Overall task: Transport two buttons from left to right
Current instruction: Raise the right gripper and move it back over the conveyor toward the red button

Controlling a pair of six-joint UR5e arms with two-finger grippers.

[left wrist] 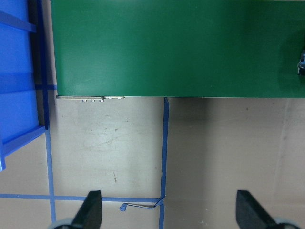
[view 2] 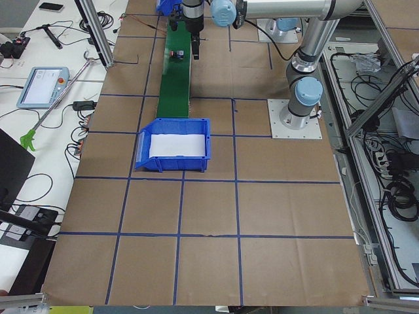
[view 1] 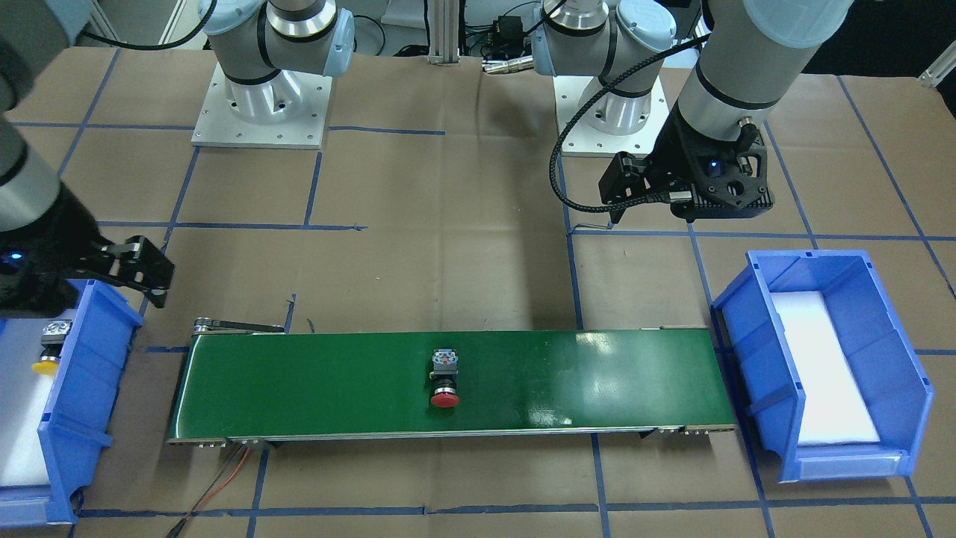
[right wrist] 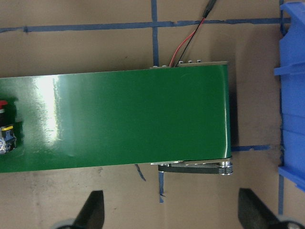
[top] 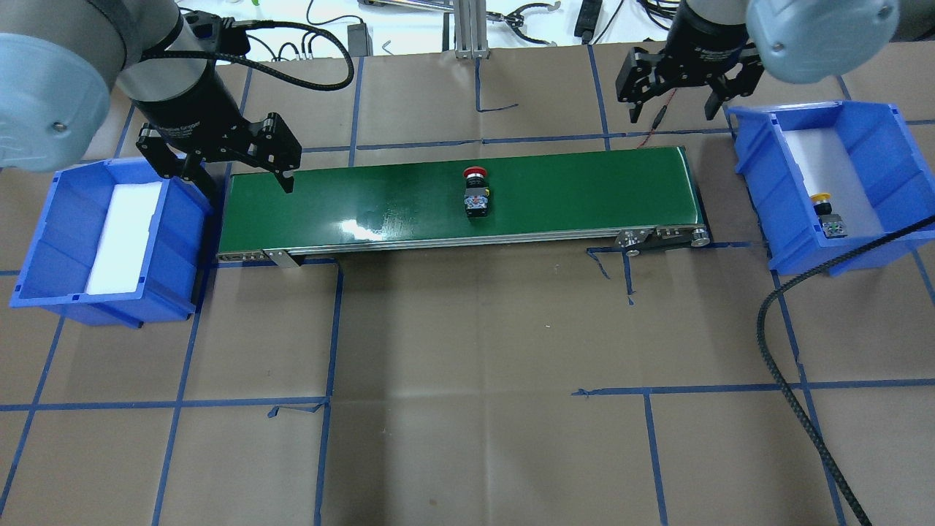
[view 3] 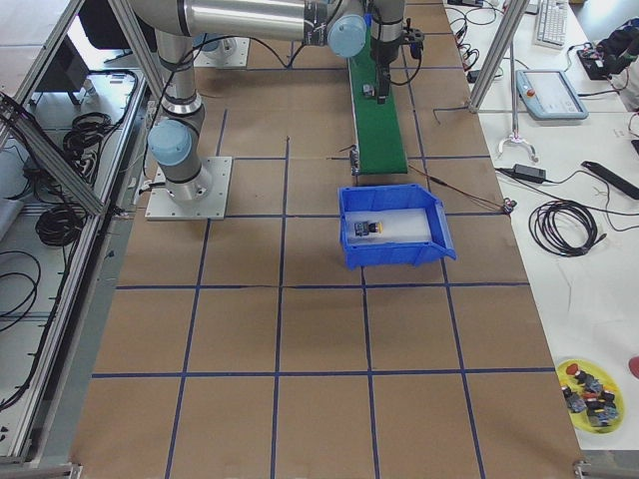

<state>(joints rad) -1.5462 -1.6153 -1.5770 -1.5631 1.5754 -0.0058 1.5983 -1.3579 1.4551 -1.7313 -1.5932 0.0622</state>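
On belt (top: 350, 204) centre, red button (top: 475, 191) lies sideways; likely light, rigid, slick cap, so grip the blocky body. Left hand (top: 248, 183), right hand (top: 672, 111) wide open, empty.

Red-capped button (right wrist: 5, 137) partly off-frame

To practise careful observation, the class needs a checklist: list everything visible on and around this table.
Table: one, brown with blue tape lines.
Belt: one, green, between the bins.
Bins: two, blue, white-lined; left bin holds only its lining, right bin a button.
Buttons: two; red-capped button lying mid-belt, yellow-capped button in the right bin.
Yellow dish: one, holding small parts, beside the table.
Grippers: two, black; left gripper and right gripper both open, near the belt ends.
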